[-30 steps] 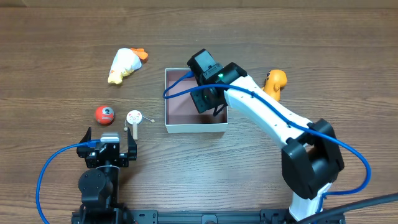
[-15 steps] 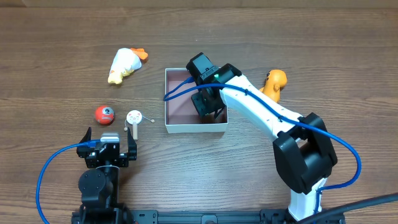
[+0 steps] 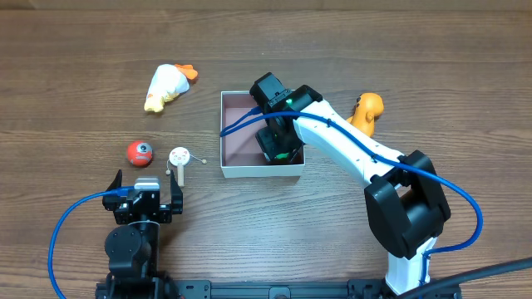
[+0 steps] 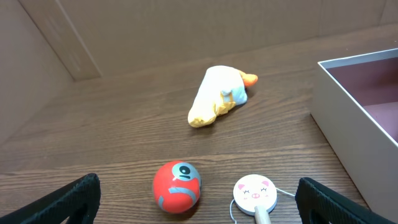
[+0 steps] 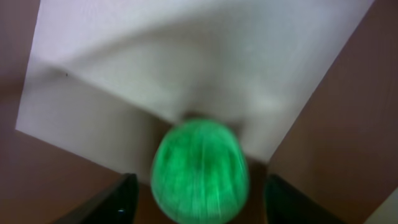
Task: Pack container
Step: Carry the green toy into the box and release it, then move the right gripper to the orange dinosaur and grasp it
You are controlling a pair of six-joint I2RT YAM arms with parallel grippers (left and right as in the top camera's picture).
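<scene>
Right tool [image 5: 200,194] gapes around a green ball [image 5: 200,165] by the container [image 3: 262,172] wall (left tool [image 4: 198,204] open, red ball [image 4: 177,186] before it).

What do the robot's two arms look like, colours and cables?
The right arm has white links with bulky black joints and a small green light near its wrist. The left arm is mostly black, with black fingers. A blue cable loops beside each.
</scene>
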